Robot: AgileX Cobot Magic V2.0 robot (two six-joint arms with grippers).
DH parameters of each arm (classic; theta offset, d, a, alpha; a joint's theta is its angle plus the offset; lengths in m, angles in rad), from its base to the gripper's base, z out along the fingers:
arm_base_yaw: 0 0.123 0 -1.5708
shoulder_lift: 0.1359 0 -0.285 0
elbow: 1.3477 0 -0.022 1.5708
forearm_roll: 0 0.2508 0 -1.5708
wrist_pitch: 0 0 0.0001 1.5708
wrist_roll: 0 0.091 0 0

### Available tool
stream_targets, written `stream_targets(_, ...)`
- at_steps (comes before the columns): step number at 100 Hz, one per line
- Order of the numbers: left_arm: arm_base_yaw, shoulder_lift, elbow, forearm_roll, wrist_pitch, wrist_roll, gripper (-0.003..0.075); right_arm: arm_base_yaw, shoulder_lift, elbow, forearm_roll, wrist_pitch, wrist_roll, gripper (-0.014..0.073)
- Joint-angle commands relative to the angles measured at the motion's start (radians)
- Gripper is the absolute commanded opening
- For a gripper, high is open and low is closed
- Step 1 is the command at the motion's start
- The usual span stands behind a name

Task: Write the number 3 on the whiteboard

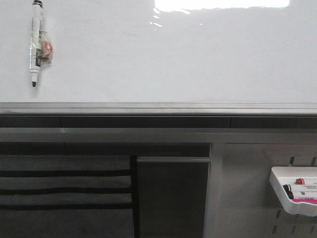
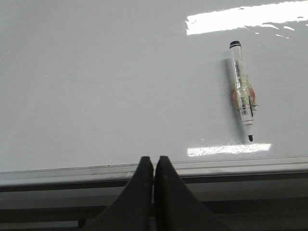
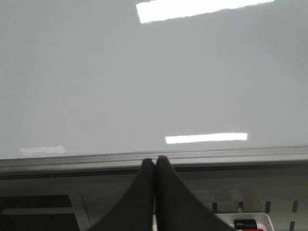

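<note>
Straight ahead, the whiteboard (image 1: 163,54) fills the upper half of the front view, glossy white with a bright strip of glare along its top edge. No digit shows on its surface in any of the three views. A marker (image 1: 36,42) is stuck upright to the board near its upper left corner, black cap end up and dark tip pointing down, with a small reddish holder beside its barrel. Below the board runs its grey metal rail (image 1: 158,107).

Neither arm appears in the front view. Each wrist camera looks along its own gripper toward the board. The left gripper (image 2: 153,161) has its two dark fingers pressed together with nothing between them, its tips level with the rail and clear of the board; the marker (image 2: 243,89) hangs well apart from it. The right gripper (image 3: 154,161) is posed the same way, fingers together and holding nothing.

At the lower right, a white tray (image 1: 295,191) hangs on a grey pegboard panel (image 1: 247,193) and holds spare markers.
</note>
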State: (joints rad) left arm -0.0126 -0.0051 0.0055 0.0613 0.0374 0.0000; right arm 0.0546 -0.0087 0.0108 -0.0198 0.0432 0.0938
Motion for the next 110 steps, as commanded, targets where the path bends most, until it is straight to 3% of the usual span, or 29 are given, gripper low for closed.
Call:
stream_targets(1,-0.002,-0.026,0.007,-0.001,-0.075,-0.006,-0.002,0.002,-0.016,0.026,-0.012,-0.081,-0.002,-0.0069)
stream_targets(61,-0.002,-0.026,0.007,-0.001,-0.075,-0.006,-0.002,0.002,-0.016,0.026,-0.011,-0.079,-0.002,-0.0069)
stream_targets(77,-0.003,-0.026,-0.001,-0.067,-0.106,-0.006,-0.002,0.002,-0.016,-0.006,0.07,-0.064,-0.002,-0.0069)
stream_targets(92,-0.003,-0.026,-0.084,-0.155,-0.074,-0.006,-0.002,0.003,-0.002,-0.124,0.095,0.069,-0.002,-0.0069)
stream_targets(110,-0.003,0.041,-0.308,-0.167,0.178,0.0,-0.002,0.003,0.106,-0.337,0.095,0.299,-0.034,-0.0069)
